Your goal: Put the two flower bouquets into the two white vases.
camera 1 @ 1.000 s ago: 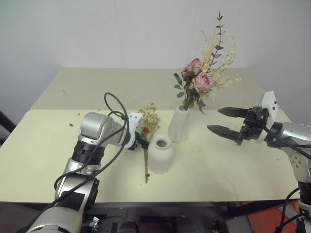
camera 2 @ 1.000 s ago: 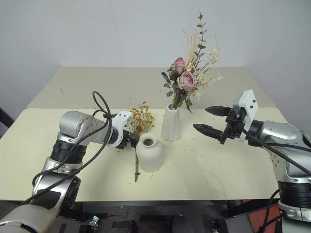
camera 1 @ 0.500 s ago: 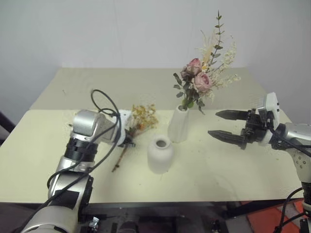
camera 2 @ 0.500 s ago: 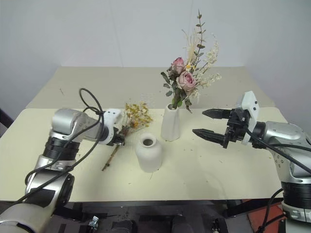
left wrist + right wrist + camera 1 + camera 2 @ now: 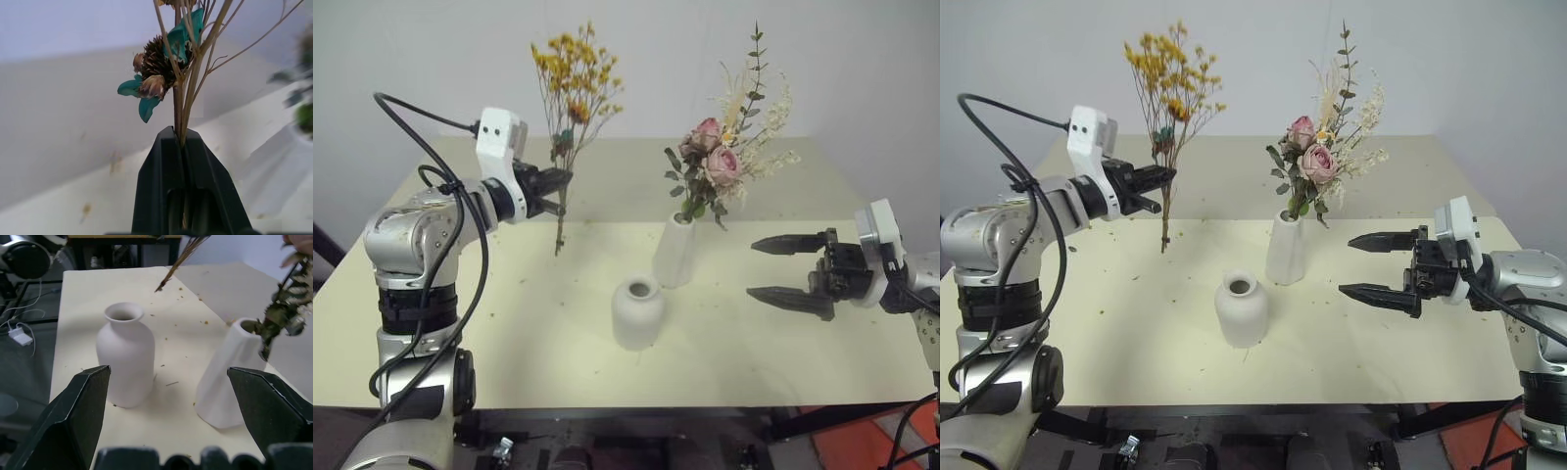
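I see the cream table (image 5: pixel 460 294) filling the lower half of the head views. Upper centre-right, the pink rose bouquet (image 5: pixel 720 162) stands in the tall white vase (image 5: pixel 674 251), upright on the table. Upper left, my left gripper (image 5: pixel 560 182) holds the yellow bouquet (image 5: pixel 573 73) upright in the air, blossoms high against the wall, stem ends hanging clear above the tabletop. The short round vase (image 5: pixel 637 312) sits empty at centre, just in front of the tall one.

At right, my right gripper (image 5: pixel 781 271) hangs level beside the vases, fingers spread wide with nothing between them.

The left wrist view adds what the head views miss: the two black fingers (image 5: pixel 161 181) pressed together on the thin stems, with a teal-leafed seed head (image 5: pixel 156 68) just above the pinch. The right wrist view shows the short vase's open mouth (image 5: pixel 124 312) and the stem tips near the top.
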